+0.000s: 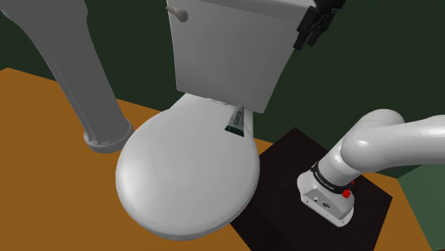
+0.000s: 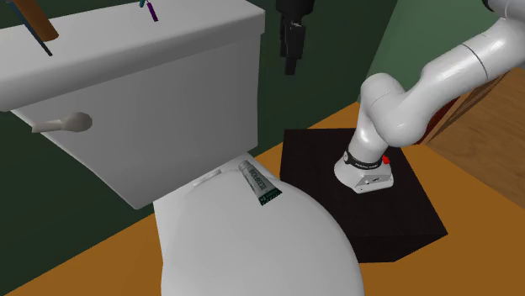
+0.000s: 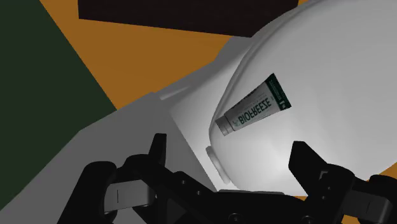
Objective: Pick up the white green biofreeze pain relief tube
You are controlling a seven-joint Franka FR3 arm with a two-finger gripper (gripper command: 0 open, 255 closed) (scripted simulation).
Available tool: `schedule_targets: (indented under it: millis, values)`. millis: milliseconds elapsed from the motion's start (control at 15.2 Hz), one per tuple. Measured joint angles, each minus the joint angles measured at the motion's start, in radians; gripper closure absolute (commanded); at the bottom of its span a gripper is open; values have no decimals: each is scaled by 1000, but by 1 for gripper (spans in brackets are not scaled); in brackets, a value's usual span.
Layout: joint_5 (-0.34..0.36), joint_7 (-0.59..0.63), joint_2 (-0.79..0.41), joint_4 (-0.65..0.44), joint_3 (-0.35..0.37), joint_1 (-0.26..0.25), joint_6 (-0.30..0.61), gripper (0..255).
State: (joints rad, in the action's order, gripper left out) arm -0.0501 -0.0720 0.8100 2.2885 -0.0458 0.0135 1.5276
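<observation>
The small white tube with green Biofreeze lettering and a dark green crimped end (image 3: 252, 105) lies flat on the closed, smooth white toilet lid (image 1: 185, 178). It sits at the lid's back edge, just in front of the white tank (image 1: 228, 50), with its cap toward the tank and its green end toward the middle of the lid

The likeliest trouble comes from that surface. The lid looks domed and slick, and the tube is thin and low. Fingers that land off-centre, or close along its length instead of across it, would probably nudge it sliding toward the lid's rim and the orange-brown floor (image 1: 43, 100). Coming down too far would jam the fingertips against the lid, and the tank stands close enough that the hand could clip it

The all-black gripper (image 1: 311, 28) hangs high beside the tank's upper corner, well apart from the tube. In the wrist view its fingers (image 3: 305, 162) stand wide apart with nothing between them. The tube lies far ahead of them, set at a slant to the gap between them
</observation>
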Motion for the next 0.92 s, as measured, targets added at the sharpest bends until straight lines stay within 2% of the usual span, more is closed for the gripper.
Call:
schedule_targets:
  millis: [132, 330, 924]
  values:
    - [-5, 20, 8, 17, 11, 4, 13, 0]
    - [-32, 127, 57, 126, 67, 27, 94, 0]
    - [-162, 534, 83, 392, 324, 75, 405, 0]
